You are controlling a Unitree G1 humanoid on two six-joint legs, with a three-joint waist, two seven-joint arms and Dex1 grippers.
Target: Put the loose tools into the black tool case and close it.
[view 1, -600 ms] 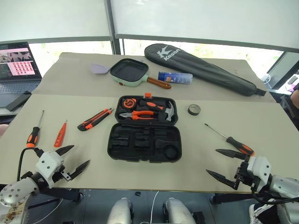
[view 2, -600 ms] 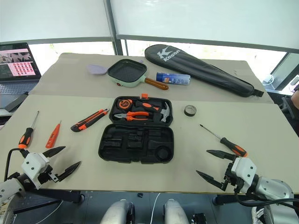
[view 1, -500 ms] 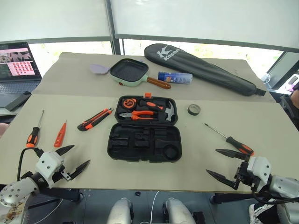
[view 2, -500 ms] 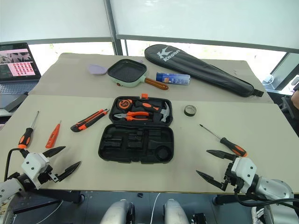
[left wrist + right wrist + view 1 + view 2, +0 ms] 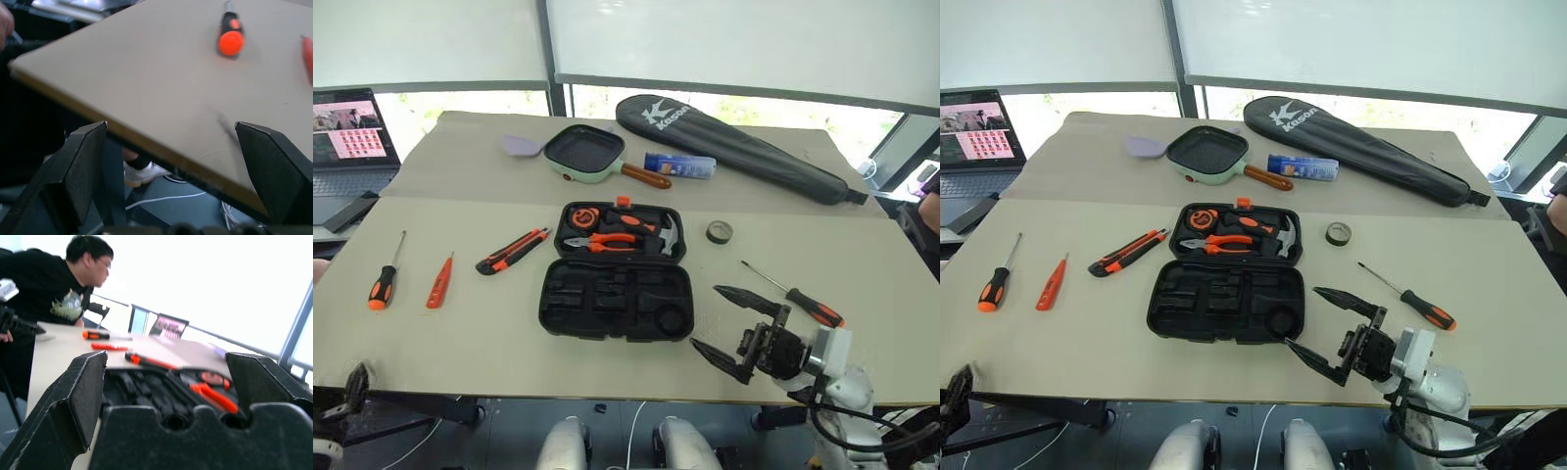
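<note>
My right gripper (image 5: 732,331) has swung left, fingers spread wide and empty, just beside the open black tool case (image 5: 617,296) at mid-table. My left gripper (image 5: 171,171), equally open, has dropped below the table edge; all tools lie unmoved

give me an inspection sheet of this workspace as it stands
surface: beige table, tools spread out
job's things: black plastic tool case open flat; two black-and-orange screwdrivers, slim orange screwdriver, orange-black utility knife, dark grey tape roll all loose
clutter: green square pan, black racket bag, blue tube
grippers: left gripper open off the table's edge; right gripper open beside the case
cables: white cable under the table
surroundings: laptop, person
</note>
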